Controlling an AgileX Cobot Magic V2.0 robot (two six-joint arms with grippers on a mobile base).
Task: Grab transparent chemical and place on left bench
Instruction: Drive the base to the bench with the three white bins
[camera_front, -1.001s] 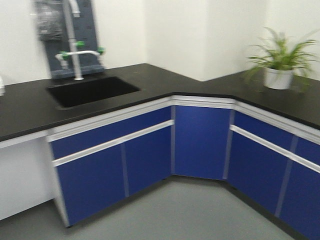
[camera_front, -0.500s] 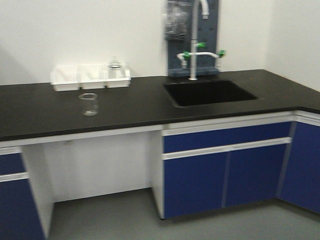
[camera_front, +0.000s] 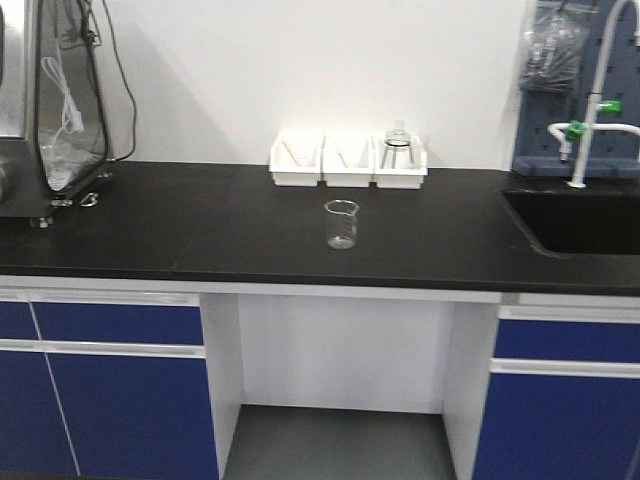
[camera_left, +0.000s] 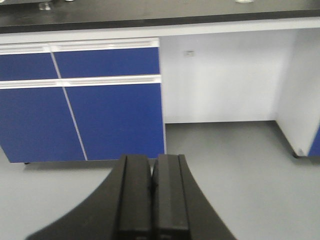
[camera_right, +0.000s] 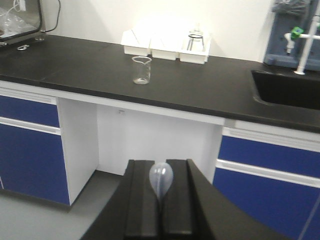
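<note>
My right claw (camera_right: 159, 166) is clamped on the transparent chemical (camera_right: 161, 180). Its clear bulb pokes up between my fingers, well short of the black table (camera_right: 210, 90). My left claw (camera_left: 151, 161) is pressed together on nothing, facing blue cabinet doors (camera_left: 115, 120). On the table, a glass beaker (camera_front: 341, 224) stands near three white trays (camera_front: 348, 162).

Clear bluish pipette (camera_right: 161, 179); blue cabinets (camera_front: 125, 420)

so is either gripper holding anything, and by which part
Right gripper pinches the clear pipette by its stem just below the bulb; left gripper shut, empty.
</note>
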